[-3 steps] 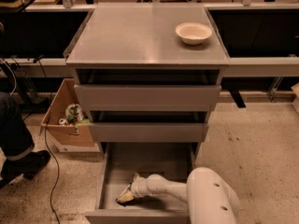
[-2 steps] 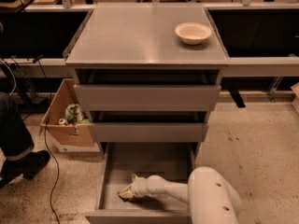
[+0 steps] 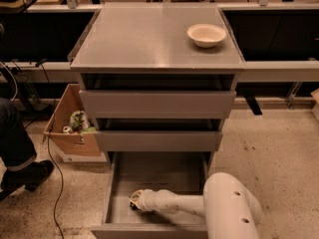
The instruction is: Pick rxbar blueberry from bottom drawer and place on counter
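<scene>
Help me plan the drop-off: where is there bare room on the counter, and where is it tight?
The counter is bare across its left and middle, front edge to back; only the white bowl takes the middle of the right side. The bottom drawer is free at its back, crowded along the front, where the gripper sits front-left and the arm crosses.

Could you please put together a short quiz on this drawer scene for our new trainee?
1. True or false: the white bowl sits on the counter.
2. Where is the gripper? A) in the top drawer B) inside the open bottom drawer C) above the counter
3. What open container stands picture-left of the bottom drawer?
Key: 1 true; 2 B; 3 a cardboard box.
</scene>
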Robot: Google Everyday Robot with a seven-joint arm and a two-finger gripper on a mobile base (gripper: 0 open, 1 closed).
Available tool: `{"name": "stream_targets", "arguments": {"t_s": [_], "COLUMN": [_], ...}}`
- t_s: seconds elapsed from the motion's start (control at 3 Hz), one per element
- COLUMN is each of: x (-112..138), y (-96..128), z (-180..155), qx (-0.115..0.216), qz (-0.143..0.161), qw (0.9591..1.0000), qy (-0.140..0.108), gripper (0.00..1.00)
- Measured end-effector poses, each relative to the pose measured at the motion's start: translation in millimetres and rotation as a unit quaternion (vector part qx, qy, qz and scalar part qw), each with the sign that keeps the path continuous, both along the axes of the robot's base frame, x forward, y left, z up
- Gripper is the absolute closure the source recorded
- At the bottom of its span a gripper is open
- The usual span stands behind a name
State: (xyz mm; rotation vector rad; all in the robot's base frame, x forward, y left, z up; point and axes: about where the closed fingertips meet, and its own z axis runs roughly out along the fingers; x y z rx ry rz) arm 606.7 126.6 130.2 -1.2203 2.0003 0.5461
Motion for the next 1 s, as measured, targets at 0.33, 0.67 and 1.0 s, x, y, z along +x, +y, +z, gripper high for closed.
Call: {"name": "stream_targets", "arguments": {"t_s": [0.33,0.67,1.0], "x": [2.8,15.5,25.8], "y": [4.8,-1.8,-29.6], "z": [21.6,42.5,65.7], "qx": [-0.006,0.004,0.042], "qz": [0.011,0.008,0.000], "qw": [0.9996,0.9994,0.9987], "qy": [-0.025,-0.033,-0.028], "gripper": [1.00,1.00,1.00]}}
